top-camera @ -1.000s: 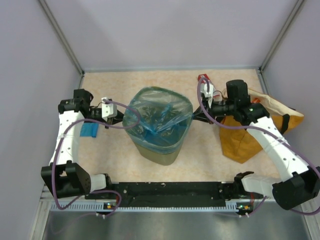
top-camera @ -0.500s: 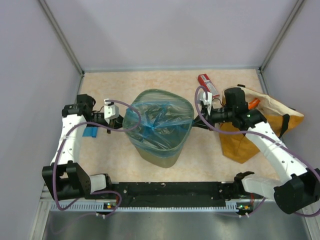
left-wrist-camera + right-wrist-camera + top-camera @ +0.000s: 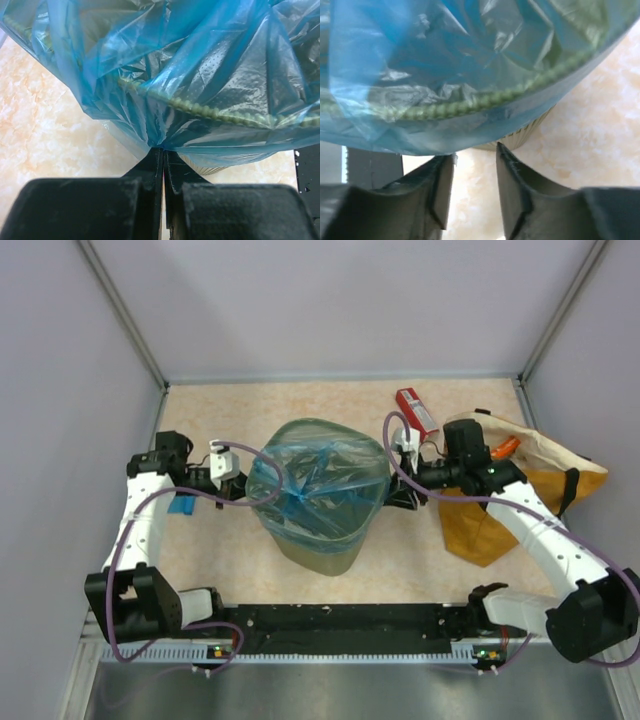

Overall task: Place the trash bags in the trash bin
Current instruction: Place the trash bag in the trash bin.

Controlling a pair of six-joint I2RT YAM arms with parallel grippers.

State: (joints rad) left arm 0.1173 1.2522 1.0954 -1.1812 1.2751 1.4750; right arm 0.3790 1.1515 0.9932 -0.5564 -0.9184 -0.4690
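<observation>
The olive-green mesh trash bin (image 3: 322, 548) stands mid-table with a crinkly light-blue trash bag (image 3: 318, 475) draped inside it and over its rim. My left gripper (image 3: 246, 488) is at the bin's left side. In the left wrist view its jaws (image 3: 163, 152) are shut on a gathered fold of the bag (image 3: 200, 75), just below the rim. My right gripper (image 3: 392, 496) is at the bin's right side. Its jaws (image 3: 475, 157) stand apart with nothing between them, and the bag's edge (image 3: 445, 60) hangs just beyond the fingertips. A small folded blue trash bag (image 3: 180, 504) lies on the table under the left arm.
A flat red box (image 3: 416, 412) lies behind the right arm. A mustard-orange sack with black handles (image 3: 520, 490) fills the right side by the wall. The enclosure walls stand close on both sides.
My right gripper has opened and let go of the bag's edge. Both grippers came down a little beside the bin, and the bag now sits lower over the rim.
</observation>
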